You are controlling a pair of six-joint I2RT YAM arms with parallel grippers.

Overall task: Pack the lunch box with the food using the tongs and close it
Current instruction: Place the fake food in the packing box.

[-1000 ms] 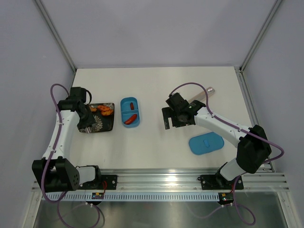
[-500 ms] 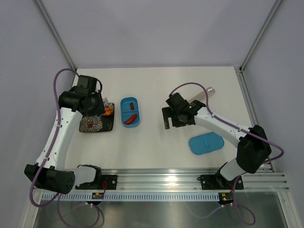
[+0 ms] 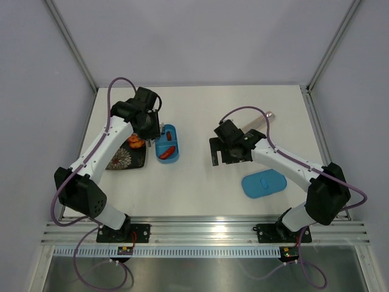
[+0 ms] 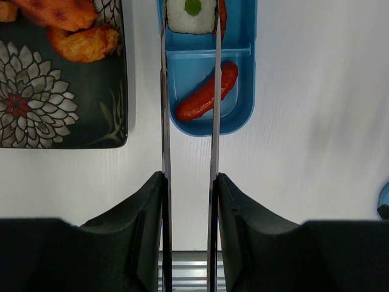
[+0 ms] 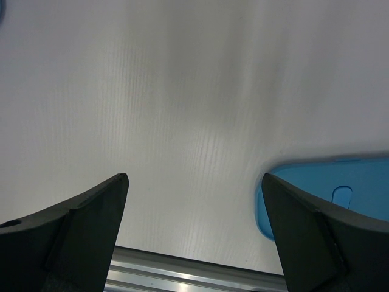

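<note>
Two pieces already lie in the lunch box (image 4: 243, 79), so packing is well along. The step in hand looks like the delivery of a third: the left gripper (image 4: 189, 182) is clamped about halfway shut on the tongs (image 4: 165, 121), its fingers pressing the two silver arms from outside. The arms run straight ahead of the hand to a cream piece (image 4: 191, 15) topped with green, pinched between the tips. That piece hangs over the box compartment farther from the hand, with a sliver of red showing just beside it. The red sausage (image 4: 206, 94) lies in the nearer compartment, under the tongs' right arm. Whether the cream piece already rests on the box floor cannot be told. Next the tongs likely need lowering, then the squeeze eased so they spring apart and drop it cleanly. Orange pieces (image 4: 79, 42) wait on the plate (image 4: 55, 109) off to this hand's left, so more trips seem due. The right gripper (image 5: 194, 177) hovers over the table (image 5: 182, 91) with jaws spread wide and holding nothing, the lid (image 5: 340, 201) just ahead on its right.
</note>
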